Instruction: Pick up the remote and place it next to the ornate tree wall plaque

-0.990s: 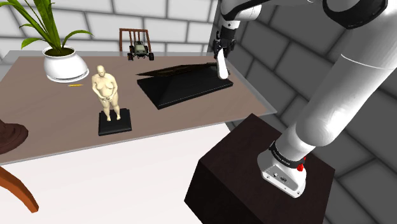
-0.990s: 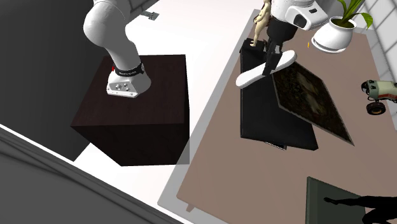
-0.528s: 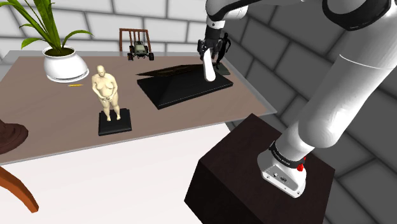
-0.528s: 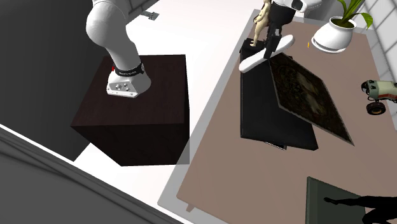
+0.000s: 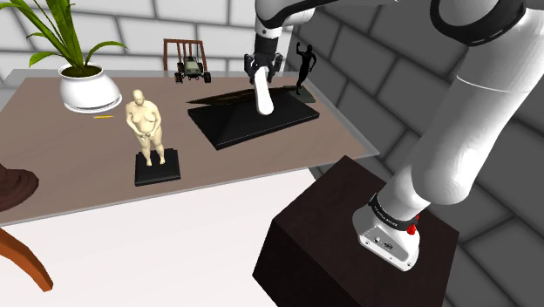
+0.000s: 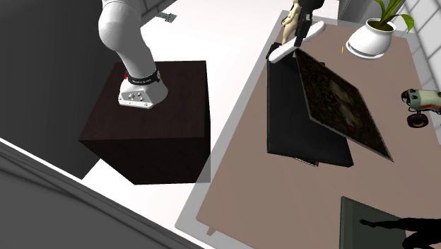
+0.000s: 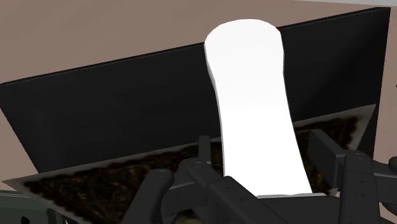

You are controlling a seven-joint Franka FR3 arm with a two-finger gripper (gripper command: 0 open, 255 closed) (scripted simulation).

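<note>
We've got the remote (image 5: 263, 94) (image 6: 297, 44) (image 7: 254, 102) clamped in the gripper (image 5: 260, 71) (image 6: 304, 25) (image 7: 264, 159), off the table (image 5: 70, 166).
White remote hangs down from the jaws, free end over the flat black slab, near the table's stand-side edge.

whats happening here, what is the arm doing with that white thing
The white arm's black gripper is shut on a plain white, elongated remote and holds it in the air above the flat black slab and the dark, ornate square plaque that rests on it, on the brown table. The remote is not yet set down beside the plaque. A beige figurine stands nearby.
</note>
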